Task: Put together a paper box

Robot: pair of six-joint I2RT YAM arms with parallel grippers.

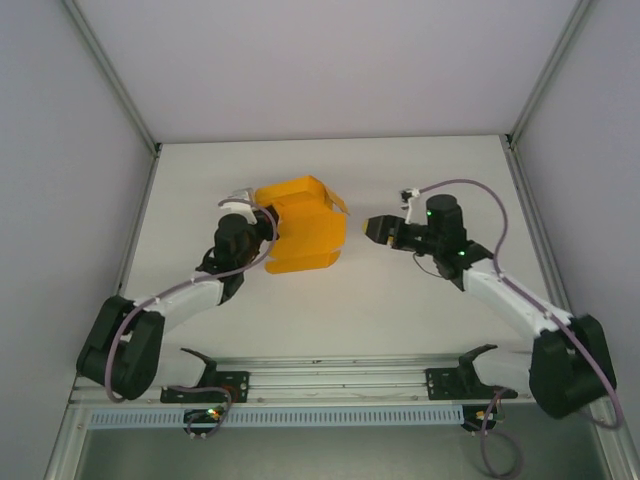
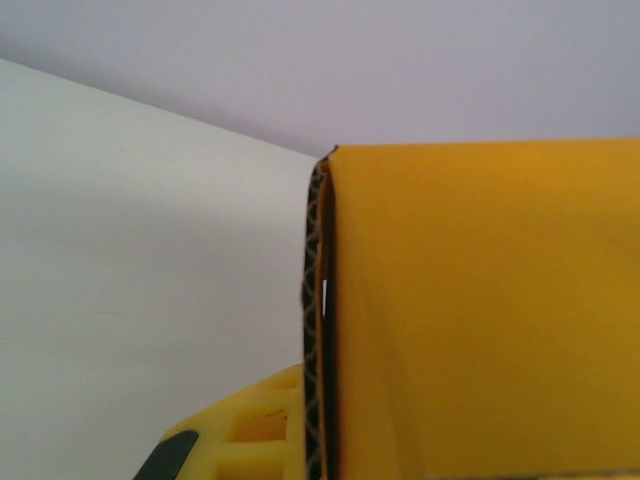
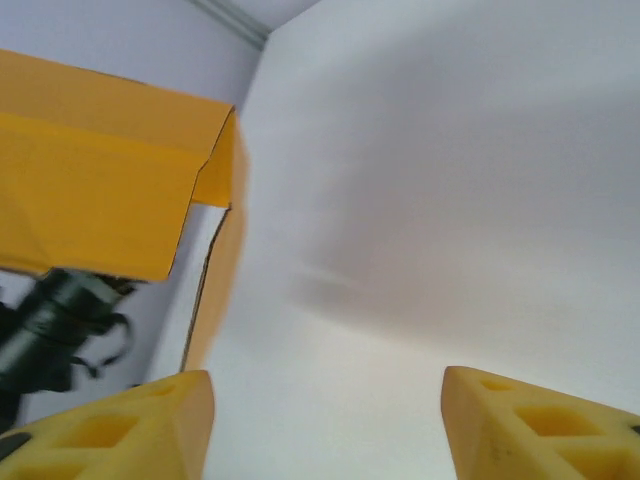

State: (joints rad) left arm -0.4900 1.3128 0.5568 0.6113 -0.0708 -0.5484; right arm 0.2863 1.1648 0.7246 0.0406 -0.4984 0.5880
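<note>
Pale matte surface (image 1: 400, 330) boxed in by plain lilac-grey walls (image 1: 330, 60); slim metal posts (image 1: 111, 75) in both far corners, a slotted rail (image 1: 330, 380) along the near edge. Soft, even light.

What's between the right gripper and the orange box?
Nothing: only a bare strip of table separates the right gripper from the box, as the top view shows.

Paper box (image 1: 303, 225): bright orange thin card, partly folded, not closed up. Left of centre above table (image 1: 420, 320), held in left gripper, toward far side. Panels bent up along creases; rounded-corner flaps at far and near ends. Left wrist view: smooth orange face (image 2: 480, 300), cut edge showing brown corrugated fluting. Right wrist view: creased panel (image 3: 100, 200), side flap angled off right end.
</note>
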